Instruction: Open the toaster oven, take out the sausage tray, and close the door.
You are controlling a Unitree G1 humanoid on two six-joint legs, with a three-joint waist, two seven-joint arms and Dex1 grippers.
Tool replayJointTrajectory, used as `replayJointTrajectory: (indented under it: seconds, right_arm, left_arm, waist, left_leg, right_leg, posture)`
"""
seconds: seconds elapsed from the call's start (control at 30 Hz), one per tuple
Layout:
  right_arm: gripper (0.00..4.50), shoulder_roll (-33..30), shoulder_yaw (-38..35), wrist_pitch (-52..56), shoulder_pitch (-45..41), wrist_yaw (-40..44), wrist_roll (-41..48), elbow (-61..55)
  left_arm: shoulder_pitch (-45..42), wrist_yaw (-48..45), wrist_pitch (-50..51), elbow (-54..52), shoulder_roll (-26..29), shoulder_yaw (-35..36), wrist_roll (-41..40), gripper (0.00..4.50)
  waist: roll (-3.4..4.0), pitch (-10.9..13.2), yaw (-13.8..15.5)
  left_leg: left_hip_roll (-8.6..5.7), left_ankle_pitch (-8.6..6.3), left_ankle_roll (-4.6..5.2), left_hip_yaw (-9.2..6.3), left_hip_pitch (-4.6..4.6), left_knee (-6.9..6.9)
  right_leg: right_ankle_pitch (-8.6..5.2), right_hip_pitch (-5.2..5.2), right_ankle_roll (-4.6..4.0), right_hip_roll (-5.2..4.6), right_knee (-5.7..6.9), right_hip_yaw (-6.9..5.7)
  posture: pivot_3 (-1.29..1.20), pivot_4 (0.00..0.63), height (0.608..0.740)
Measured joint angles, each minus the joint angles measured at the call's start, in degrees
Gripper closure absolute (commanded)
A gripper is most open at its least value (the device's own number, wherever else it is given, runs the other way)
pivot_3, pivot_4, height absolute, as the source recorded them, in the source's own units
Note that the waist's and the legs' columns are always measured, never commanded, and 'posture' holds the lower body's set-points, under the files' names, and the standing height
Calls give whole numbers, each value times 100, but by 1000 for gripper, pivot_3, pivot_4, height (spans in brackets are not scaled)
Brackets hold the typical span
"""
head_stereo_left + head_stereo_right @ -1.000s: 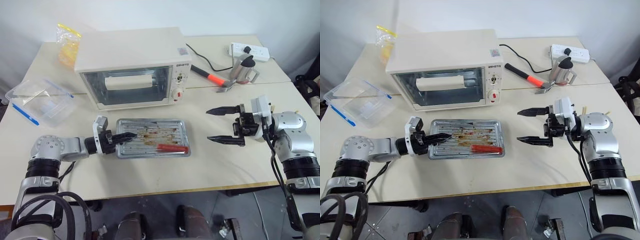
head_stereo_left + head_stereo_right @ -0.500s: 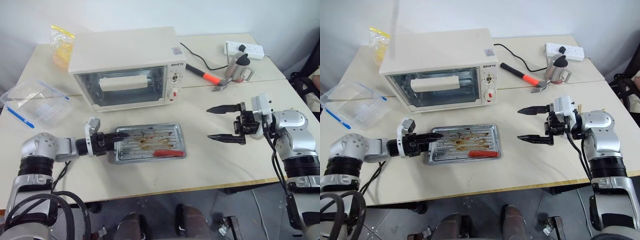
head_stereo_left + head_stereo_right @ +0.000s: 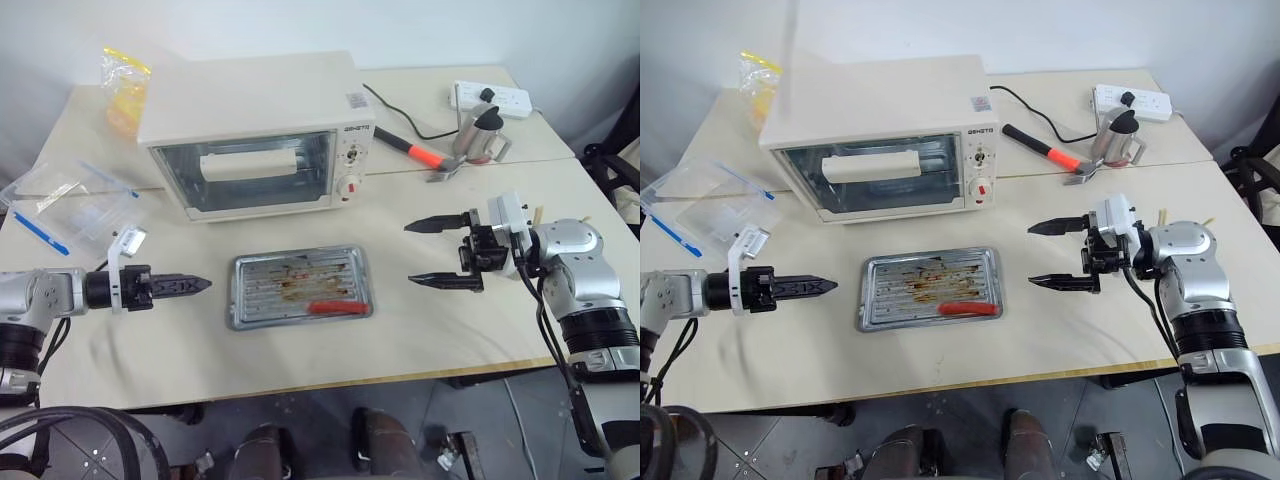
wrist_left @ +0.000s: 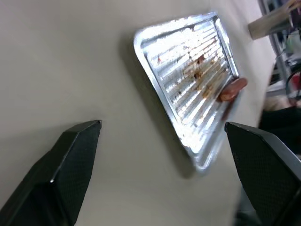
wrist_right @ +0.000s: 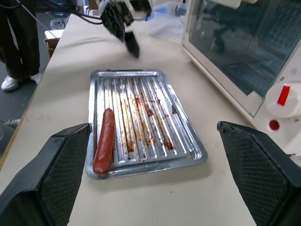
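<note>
The cream toaster oven stands at the back of the table, its glass door closed. In front of it the silvery sausage tray lies flat on the table, stained brown, with one red sausage along its near edge. My left gripper hovers a short way left of the tray, pointing at it. It is open and empty, and the left wrist view shows its fingers wide apart. My right gripper is open and empty to the right of the tray, pointing left.
A clear plastic container and a yellow bag lie at the far left. At the back right are a red-handled hammer, a metal kettle and a power strip. A person's legs stand beyond the table's left end.
My left gripper let go of the tray's left edge, opened, rolled and drew away to the left. The tray stayed on the table. The right gripper kept still.
</note>
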Motion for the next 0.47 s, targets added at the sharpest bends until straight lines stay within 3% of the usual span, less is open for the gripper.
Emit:
replayJointTrajectory:
  seconds: [0.13,0.3,0.47]
  right_arm:
    - [0,-112,265,-319,-45,14,15,458]
    - [0,-122,418,-623,-172,25,23,1082]
    - [0,-122,417,-813,-90,27,36,1180]
  left_arm:
    - [644,-76,-1764,-374,-231,593,370,40]
    - [1266,-857,-2654,-519,-252,783,444,40]
    - [1595,-992,-3113,-209,-463,1015,502,40]
  waist:
    - [-2,1,11]
    - [-2,1,-2]
    - [-3,1,-4]
  left_leg:
    - [-1,-4,6,6,-6,7]
    - [2,-4,8,14,-2,10]
    - [3,-6,10,15,-3,7]
  right_leg:
    - [1,-4,2,-6,1,-2]
    - [2,-8,3,-4,6,1]
    - [2,-8,3,-4,4,0]
  posture:
    - [0,150,740]
    - [0,150,740]
    - [0,150,740]
